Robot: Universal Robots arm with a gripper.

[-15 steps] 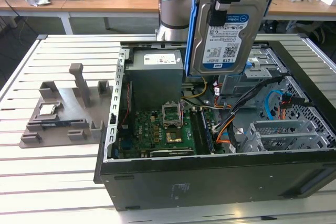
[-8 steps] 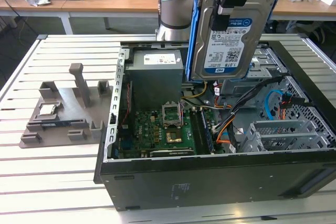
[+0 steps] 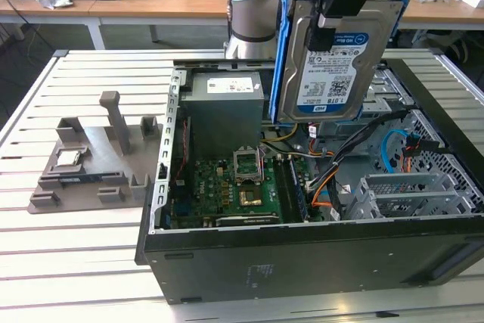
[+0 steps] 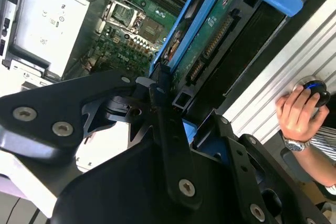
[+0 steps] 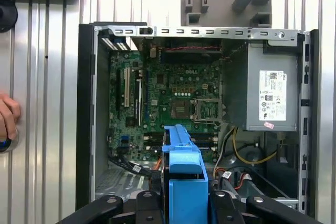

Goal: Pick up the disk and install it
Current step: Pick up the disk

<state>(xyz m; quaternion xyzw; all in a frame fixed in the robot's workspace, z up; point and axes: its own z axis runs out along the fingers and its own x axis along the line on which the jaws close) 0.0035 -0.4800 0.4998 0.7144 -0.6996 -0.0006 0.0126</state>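
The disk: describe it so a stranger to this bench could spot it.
Find the open computer case. Above it, the robot's hand holds the disk upright: a silver slab with white-and-blue label and blue frame, unlike the grey power supply below.

The flat silver metal disk (image 3: 333, 58) hangs over the open black computer case (image 3: 302, 255). The case stands on the slatted metal table (image 3: 45, 262), with the grey plastic stand (image 3: 91, 164) beside it at the exterior view's left.

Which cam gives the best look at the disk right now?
Exterior view: the disk faces the camera label-out, above the case. The second wrist view shows its board side, slanted; the first wrist view shows its blue frame's end.
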